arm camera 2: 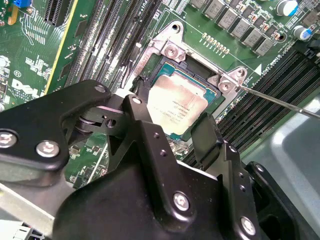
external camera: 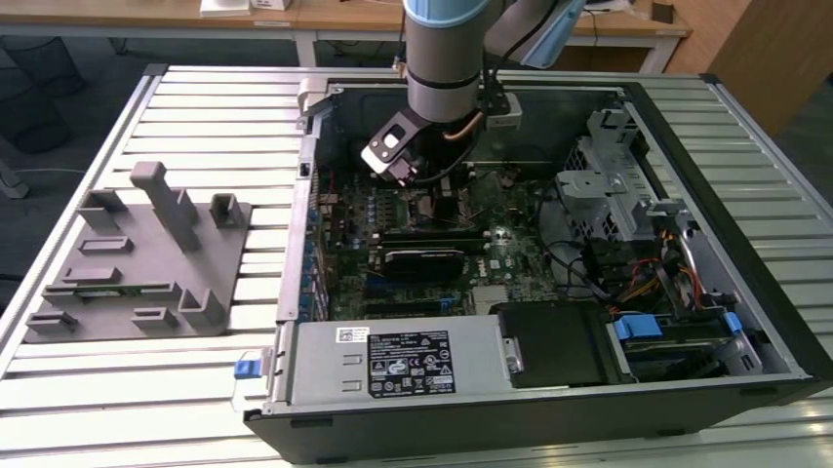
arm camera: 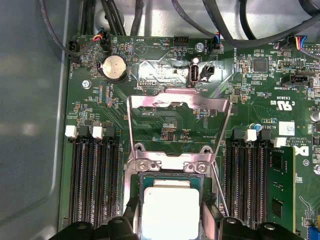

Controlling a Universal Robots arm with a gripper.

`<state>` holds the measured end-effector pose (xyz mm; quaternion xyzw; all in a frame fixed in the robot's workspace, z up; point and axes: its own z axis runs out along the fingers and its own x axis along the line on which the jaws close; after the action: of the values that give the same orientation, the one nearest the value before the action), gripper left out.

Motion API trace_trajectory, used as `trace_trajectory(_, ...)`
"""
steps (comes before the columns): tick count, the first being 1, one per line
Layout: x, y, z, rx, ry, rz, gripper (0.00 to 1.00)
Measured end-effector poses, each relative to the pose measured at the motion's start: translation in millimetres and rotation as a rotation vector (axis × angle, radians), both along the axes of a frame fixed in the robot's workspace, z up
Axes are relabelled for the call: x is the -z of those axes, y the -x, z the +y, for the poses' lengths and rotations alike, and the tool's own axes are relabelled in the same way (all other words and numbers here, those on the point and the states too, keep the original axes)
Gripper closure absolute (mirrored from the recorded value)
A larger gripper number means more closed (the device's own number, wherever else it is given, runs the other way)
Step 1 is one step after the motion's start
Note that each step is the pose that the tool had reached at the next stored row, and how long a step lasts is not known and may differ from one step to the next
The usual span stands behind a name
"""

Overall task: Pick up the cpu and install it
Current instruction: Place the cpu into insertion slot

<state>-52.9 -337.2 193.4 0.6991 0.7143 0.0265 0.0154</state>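
The cpu, a pale silvery square chip with a thin green rim, lies level within the metal-framed socket of the green motherboard. My gripper reaches down into the open computer case. Its black fingers straddle two opposite edges of the cpu, but the gripper is still part open, not shut on it. The socket's load plate stands swung open beyond the chip. A thin lever wire sticks out beside the socket. In the exterior view the gripper hangs over the board's far middle.
A grey slotted holder block sits on the slatted table at the exterior view's left. Black memory slots flank the socket. A power supply fills the case's near side. A metal drive cage and cables crowd the right.
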Motion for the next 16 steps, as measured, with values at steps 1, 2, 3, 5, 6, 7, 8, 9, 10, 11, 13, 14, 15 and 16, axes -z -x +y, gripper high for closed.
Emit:
trace_trajectory(1,0.0,0.0,0.0,0.0,0.0,0.0,0.4)
trace_trajectory(2,0.0,0.0,0.0,0.0,0.0,0.0,0.4)
trace_trajectory(3,-0.1,0.0,0.0,0.0,0.0,0.0,0.4)
trace_trajectory(5,-1.8,0.0,0.0,0.0,-0.0001,0.0,0.4)
trace_trajectory(6,-2.9,0.0,0.0,0.0,0.0,0.0,0.4)
trace_trajectory(7,-4.3,0.0,0.0,0.0,0.0,0.0,0.4)
trace_trajectory(8,-5.8,0.0,0.0,0.0,0.0001,0.0,0.4)
trace_trajectory(9,-7.4,0.0,0.0,0.0,0.0,0.0,0.4)
trace_trajectory(10,-9.0,0.0,0.0,0.0,-0.0001,-0.0001,0.4)
trace_trajectory(11,-10.3,0.0,0.0,0.0,0.0001,0.0,0.4)
trace_trajectory(13,-10.5,0.0,0.0,0.0,-0.0001,0.0,0.4)
trace_trajectory(14,-10.5,0.0,0.0,0.0,-0.0002,-0.0001,0.4)
trace_trajectory(15,-10.5,0.0,0.0,0.0,-0.0002,-0.0001,0.4)
trace_trajectory(16,-10.6,0.0,0.0,0.0,-0.0001,0.0,0.4)
